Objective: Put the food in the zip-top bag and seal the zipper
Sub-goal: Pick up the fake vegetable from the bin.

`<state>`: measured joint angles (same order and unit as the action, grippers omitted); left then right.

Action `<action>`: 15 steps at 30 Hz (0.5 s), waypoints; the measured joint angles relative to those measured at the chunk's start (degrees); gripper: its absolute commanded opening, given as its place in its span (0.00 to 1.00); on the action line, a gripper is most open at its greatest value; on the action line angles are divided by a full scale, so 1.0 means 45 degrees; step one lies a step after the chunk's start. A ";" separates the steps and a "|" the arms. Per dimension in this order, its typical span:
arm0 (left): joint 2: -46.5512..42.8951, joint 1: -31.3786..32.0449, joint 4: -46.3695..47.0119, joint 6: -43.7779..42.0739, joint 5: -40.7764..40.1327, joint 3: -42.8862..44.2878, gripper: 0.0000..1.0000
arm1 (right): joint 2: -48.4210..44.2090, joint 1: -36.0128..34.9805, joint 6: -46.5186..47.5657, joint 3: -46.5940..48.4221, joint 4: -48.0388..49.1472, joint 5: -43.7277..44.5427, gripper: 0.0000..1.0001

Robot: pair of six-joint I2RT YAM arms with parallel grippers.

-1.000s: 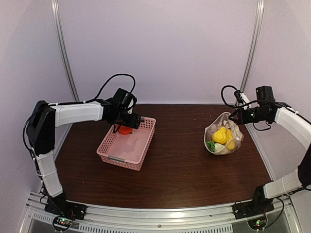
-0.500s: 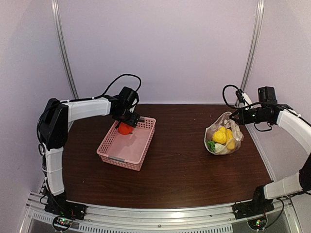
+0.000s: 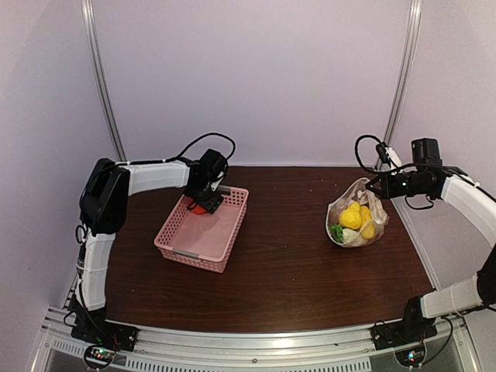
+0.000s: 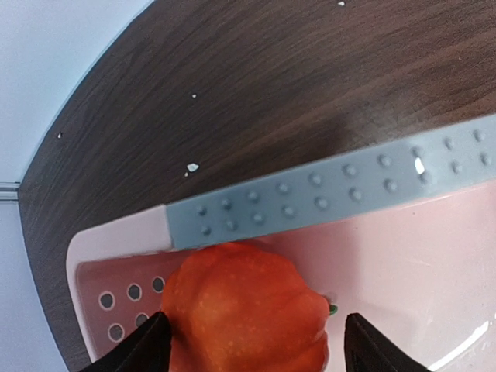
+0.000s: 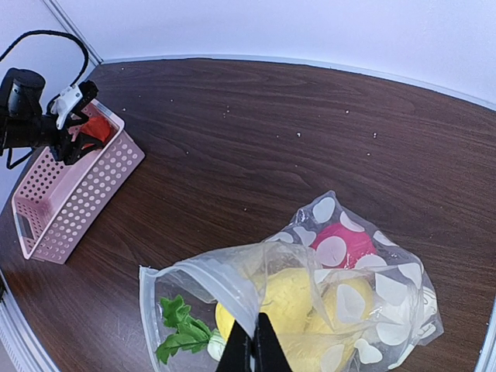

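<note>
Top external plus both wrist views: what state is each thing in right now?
zip-top bag: mouth open, rim held up by right gripper.
zipper: unsealed.
bagged food: yellow, pink, green pieces inside.
orange-red toy: in pink basket, not bagged.
pink basket: upright, holds only that toy.
left gripper: open, straddling the toy.
right gripper: shut on the bag's rim.

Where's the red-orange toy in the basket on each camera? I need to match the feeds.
Top external: the red-orange toy sits left of centre, at the far-left end of the pink basket.
Left wrist: the red-orange toy fills the bottom centre, inside the pink basket.
Right wrist: the red-orange toy is a small patch at the far left edge, in the pink basket.
Shared landmark: the pink basket.
</note>
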<state>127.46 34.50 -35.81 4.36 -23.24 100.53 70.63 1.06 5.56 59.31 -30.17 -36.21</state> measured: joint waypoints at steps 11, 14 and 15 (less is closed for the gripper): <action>0.0194 0.0058 -0.0078 -0.0214 -0.0763 0.0126 0.58 | 0.0000 0.0000 -0.0005 -0.0005 0.0005 -0.0005 0.00; 0.0185 0.0175 -0.0287 -0.0214 -0.0831 0.0316 0.54 | -0.0010 0.0000 -0.0005 -0.0005 0.0005 0.0000 0.00; 0.0170 0.0228 -0.0359 -0.0189 -0.0831 0.0325 0.54 | -0.0019 0.0000 0.0000 -0.0005 0.0005 0.0000 0.00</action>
<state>128.22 35.53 -37.43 3.51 -26.98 102.00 70.54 1.06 5.56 59.29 -30.15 -36.21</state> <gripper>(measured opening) 0.564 0.003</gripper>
